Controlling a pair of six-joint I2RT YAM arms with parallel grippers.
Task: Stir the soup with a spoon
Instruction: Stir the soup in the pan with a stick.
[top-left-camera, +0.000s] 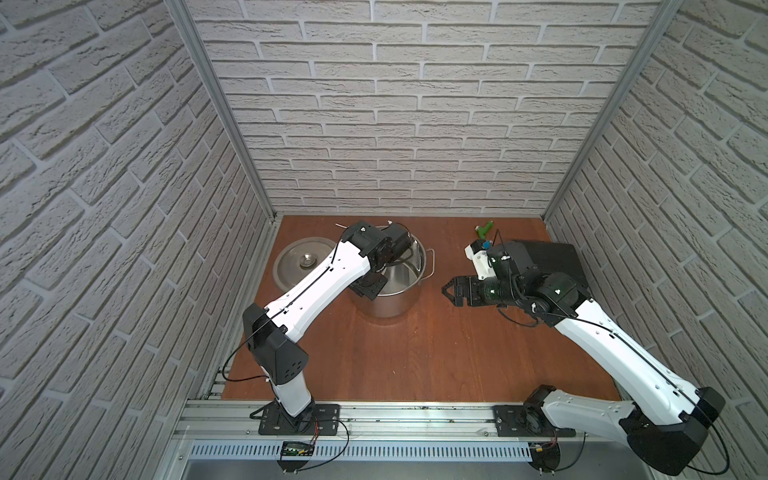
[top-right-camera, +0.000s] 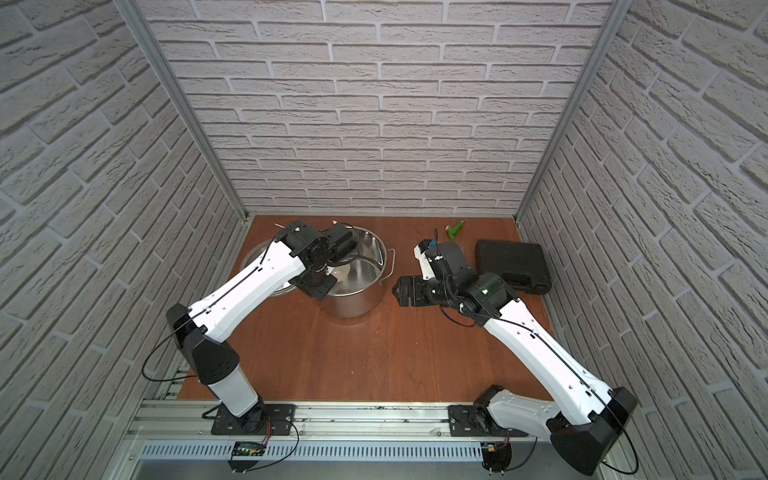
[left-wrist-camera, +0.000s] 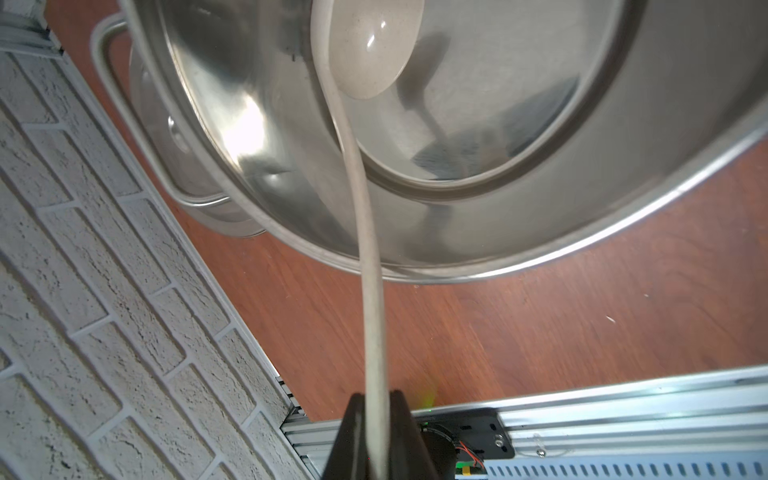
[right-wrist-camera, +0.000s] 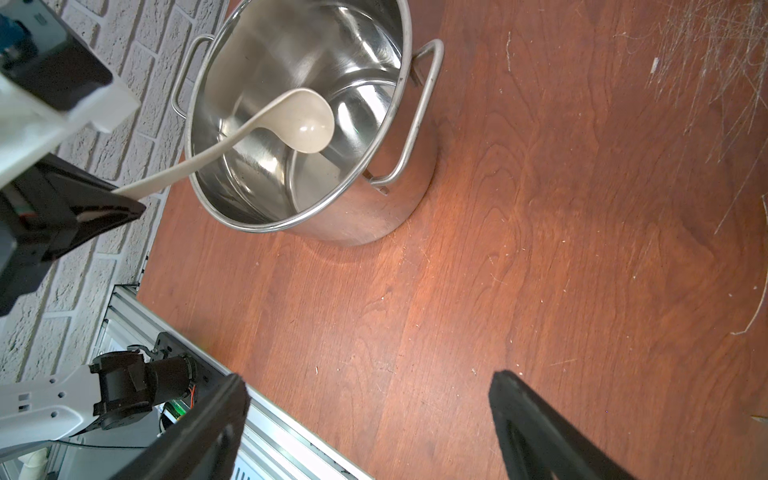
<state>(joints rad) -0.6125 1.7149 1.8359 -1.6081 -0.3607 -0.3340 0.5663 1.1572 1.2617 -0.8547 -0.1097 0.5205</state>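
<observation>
Across pot (right-wrist-camera: 365, 220) rim, ladle (right-wrist-camera: 309, 124) bowl inward

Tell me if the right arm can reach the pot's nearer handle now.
Probably yes: the open right gripper faces that handle across bare table, with nothing between them.

No text, brand or number can be read here. In both top views the left arm's black wrist joint (top-left-camera: 380, 269) carries a faint line of pale lettering, too small to make out. At 7 o'clock of the tabletop (top-left-camera: 415, 357), a small green-lit display (top-left-camera: 297, 448) shows only blurred marks.
</observation>
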